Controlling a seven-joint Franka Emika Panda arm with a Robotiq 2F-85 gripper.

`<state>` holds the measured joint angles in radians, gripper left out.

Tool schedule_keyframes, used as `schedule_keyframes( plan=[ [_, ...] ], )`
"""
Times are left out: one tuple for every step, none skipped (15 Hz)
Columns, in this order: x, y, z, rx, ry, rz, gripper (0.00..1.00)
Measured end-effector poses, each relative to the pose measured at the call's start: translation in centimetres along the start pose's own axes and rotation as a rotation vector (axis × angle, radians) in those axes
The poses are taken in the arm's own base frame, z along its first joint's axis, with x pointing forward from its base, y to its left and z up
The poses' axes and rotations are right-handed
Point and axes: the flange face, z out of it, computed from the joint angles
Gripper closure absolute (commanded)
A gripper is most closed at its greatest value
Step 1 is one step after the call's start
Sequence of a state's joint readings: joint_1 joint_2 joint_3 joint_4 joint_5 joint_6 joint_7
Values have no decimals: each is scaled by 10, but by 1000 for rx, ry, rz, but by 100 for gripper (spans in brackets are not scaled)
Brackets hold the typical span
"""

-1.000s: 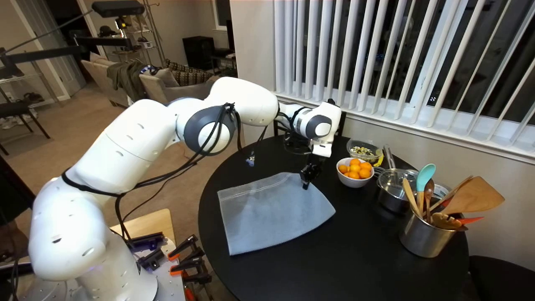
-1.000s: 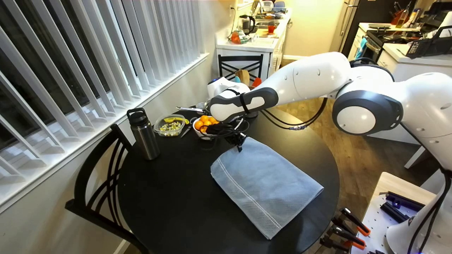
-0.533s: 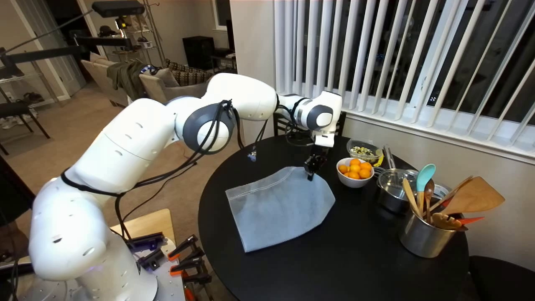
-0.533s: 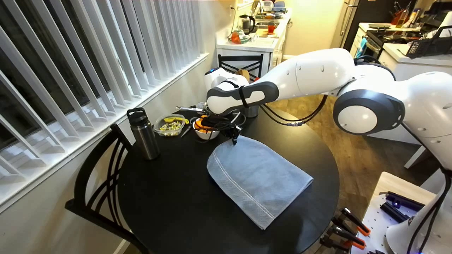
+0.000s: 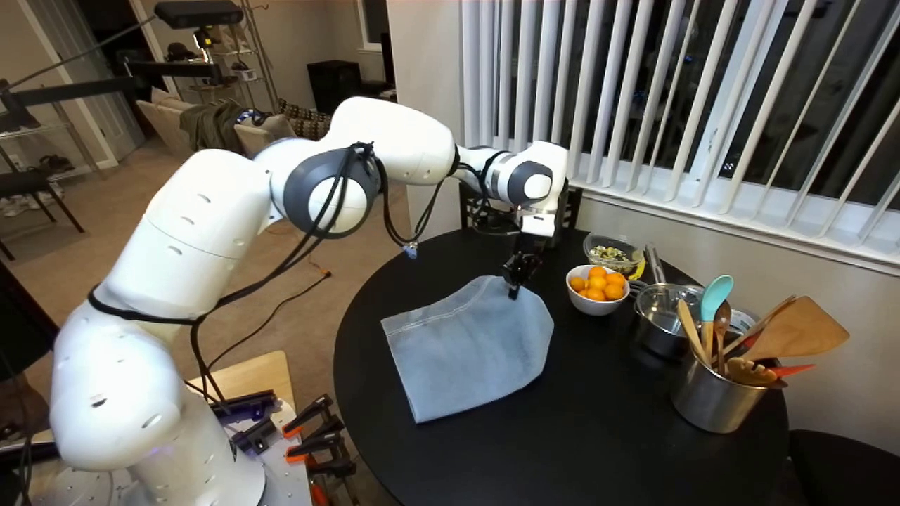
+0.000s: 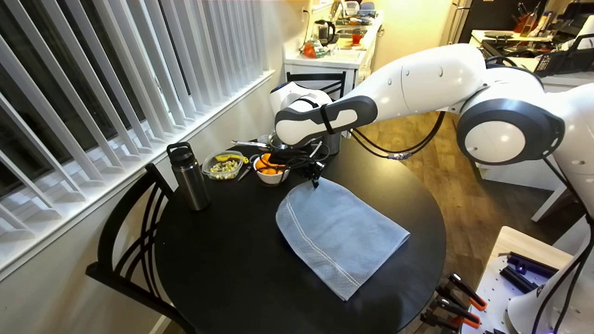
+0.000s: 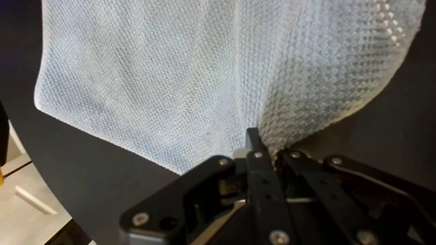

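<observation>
The round black table (image 6: 218,260) bears a light blue woven cloth (image 6: 343,232), mostly flat on its surface. Also on the table stand a round white bowl (image 5: 594,308) of oranges (image 5: 599,282), a clear plastic container (image 6: 222,176) near the bowl, a shiny metal saucepan (image 5: 659,343), a cylindrical steel pot (image 5: 711,404) full of mostly wooden utensils (image 5: 794,332), and, near the container, an upright black-lidded steel bottle (image 6: 191,188).

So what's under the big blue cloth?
The black table: it shows all around the blue cloth, whose edge is pinched in the gripper. Anything else under there is covered, so I can't tell.
</observation>
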<state>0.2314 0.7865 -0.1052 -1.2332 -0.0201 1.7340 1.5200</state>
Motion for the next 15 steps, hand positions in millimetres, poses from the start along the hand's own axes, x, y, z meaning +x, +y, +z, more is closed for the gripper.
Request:
schedule_keyframes(
  plan=[
    [2,7,-1,-9,2,1,98],
    [3,14,-2,-19,2,1,98],
    [3,21,-2,-30,-1,0,98],
    [2,27,0,-41,-5,-3,98],
    [0,33,2,-52,-10,-12,98],
    [-3,38,4,-64,-15,-22,98],
    [-8,43,6,-77,-19,-34,98],
    [-12,48,8,-89,-23,-45,98],
    [-17,52,10,-103,-27,-55,98],
    [-22,57,12,-117,-31,-64,98],
    [-26,62,13,-133,-33,-71,98],
    [-28,66,15,-151,-36,-76,98],
    [-30,71,17,-171,-37,-79,98],
    [-30,76,20,-193,-39,-80,98],
    [-29,81,23,-217,-41,-83,98]
  ],
)
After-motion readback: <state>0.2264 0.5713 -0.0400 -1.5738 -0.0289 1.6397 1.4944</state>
